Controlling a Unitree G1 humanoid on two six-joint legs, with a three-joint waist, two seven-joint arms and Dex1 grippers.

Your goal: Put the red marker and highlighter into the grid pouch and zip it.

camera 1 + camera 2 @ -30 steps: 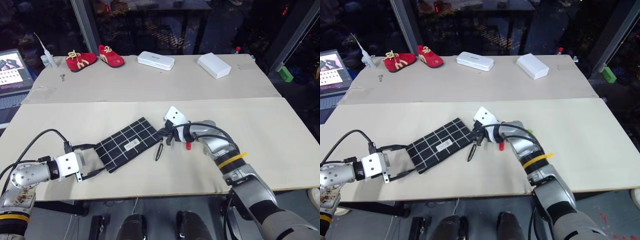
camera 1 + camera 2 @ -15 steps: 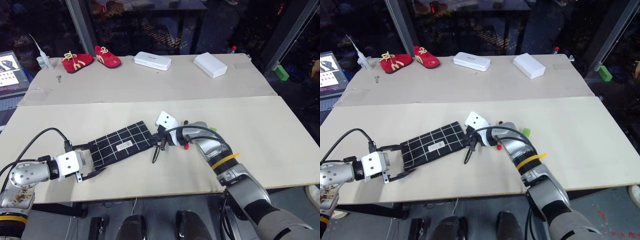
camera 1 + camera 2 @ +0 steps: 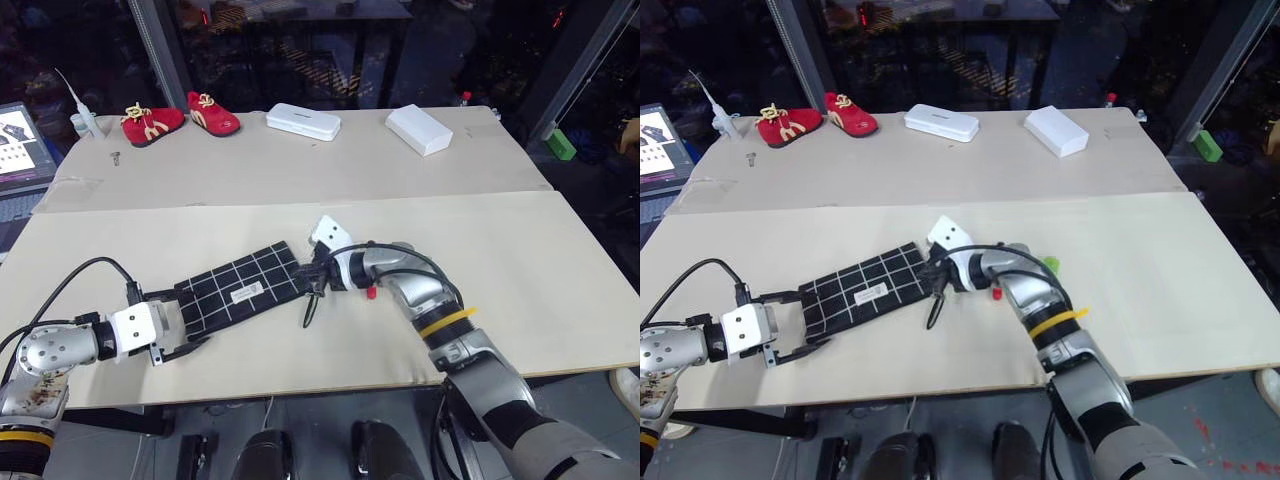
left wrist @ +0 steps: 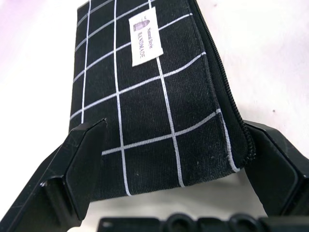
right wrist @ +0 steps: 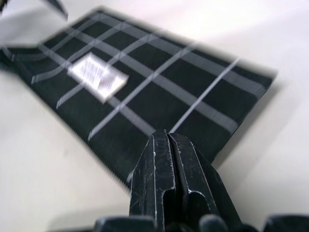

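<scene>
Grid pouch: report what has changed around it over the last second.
The right pincer, shut at the zipper end of the grid pouch, shifted a little toward the left pincer, and the pouch seems to have swung slightly flatter with it. Nothing was taken hold of or let go. The left pincer stayed open astride the pouch's other end. The red marker and highlighter stayed beside the right arm.

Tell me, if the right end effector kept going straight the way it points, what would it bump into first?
Probably the grid pouch. The right end effector is shut and aims at the pouch's near end, which lies right in front of its tips.
</scene>
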